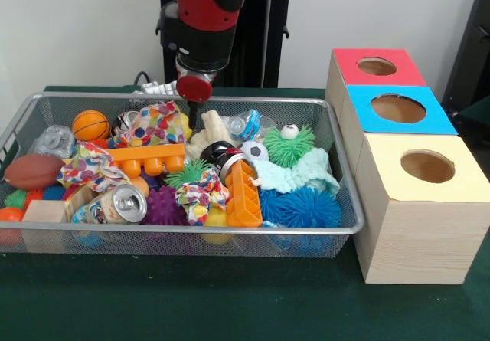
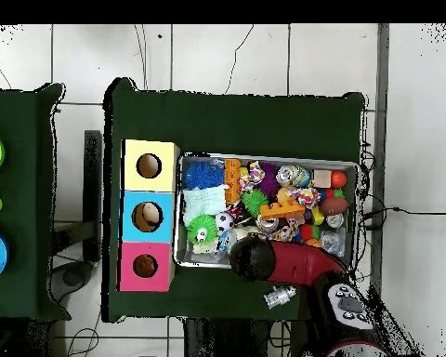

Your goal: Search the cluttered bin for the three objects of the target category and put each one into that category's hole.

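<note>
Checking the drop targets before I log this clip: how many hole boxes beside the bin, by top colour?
red box: 1
blue box: 1
yellow box: 1
Total: 3

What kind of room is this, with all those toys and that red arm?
Probably a robotics lab set up for a sorting test: a red robot arm hangs over a wire bin crammed with toys, beside three wooden boxes with coloured, holed tops, on a green-covered table.
</note>
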You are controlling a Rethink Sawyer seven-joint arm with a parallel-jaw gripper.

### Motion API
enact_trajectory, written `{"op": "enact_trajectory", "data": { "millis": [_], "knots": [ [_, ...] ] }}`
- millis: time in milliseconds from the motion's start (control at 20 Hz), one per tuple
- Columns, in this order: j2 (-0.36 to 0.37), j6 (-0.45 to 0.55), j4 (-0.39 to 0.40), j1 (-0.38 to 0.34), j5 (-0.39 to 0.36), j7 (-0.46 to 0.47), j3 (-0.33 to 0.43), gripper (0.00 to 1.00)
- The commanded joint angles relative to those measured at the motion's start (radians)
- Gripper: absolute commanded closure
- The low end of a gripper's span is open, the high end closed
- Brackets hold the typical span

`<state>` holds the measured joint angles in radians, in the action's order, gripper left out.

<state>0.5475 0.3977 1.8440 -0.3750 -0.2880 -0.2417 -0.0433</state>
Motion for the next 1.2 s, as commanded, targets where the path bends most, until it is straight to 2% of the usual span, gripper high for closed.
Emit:
{"op": "enact_trajectory", "data": {
  "millis": [50,350,500,850,1200],
  "knots": [
    [-0.087,-0.11,-0.029,-0.035,0.017,-0.313,-0.001,0.0],
    [-0.094,-0.159,0.015,-0.111,0.034,-0.276,0.098,0.0],
    [-0.093,-0.161,0.042,-0.163,0.076,-0.29,0.161,0.0],
    [-0.091,-0.145,0.104,-0.223,0.124,-0.3,0.231,0.0],
    [-0.098,-0.124,0.132,-0.235,0.156,-0.296,0.255,0.0]
  ]
}}
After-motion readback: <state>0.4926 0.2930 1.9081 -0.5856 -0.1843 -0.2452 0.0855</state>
